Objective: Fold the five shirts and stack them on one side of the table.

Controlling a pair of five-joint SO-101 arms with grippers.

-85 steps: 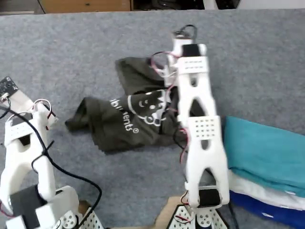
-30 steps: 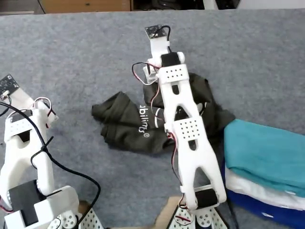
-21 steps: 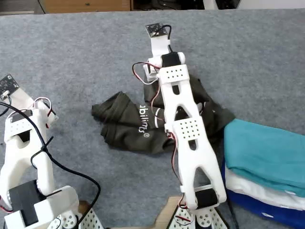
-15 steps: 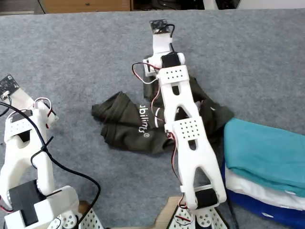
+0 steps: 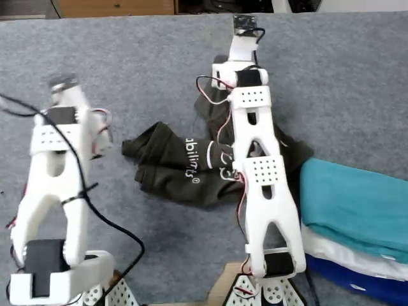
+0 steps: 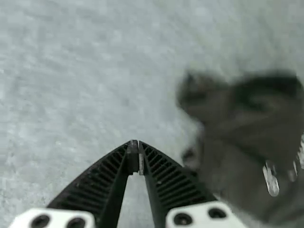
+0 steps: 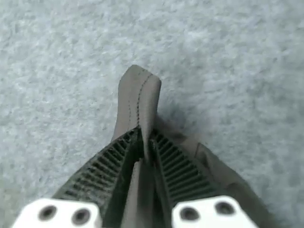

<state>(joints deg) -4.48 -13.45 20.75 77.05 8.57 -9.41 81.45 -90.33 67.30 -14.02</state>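
The right gripper (image 7: 141,135) pinches a hem fold of the dark shirt (image 5: 172,172), which lies crumpled on the counter (image 5: 127,57) just beside the folded stack (image 5: 357,210), its long axis running away from that stack toward the closed, empty left gripper (image 6: 134,149).

The unfolded shirt (image 5: 175,169) lies at mid-table (image 5: 127,57). The stack of folded shirts (image 5: 357,217) sits just beside it, to its right. The right gripper (image 7: 141,130) holds the shirt's far edge. The left gripper (image 6: 134,145) is left of the shirt.
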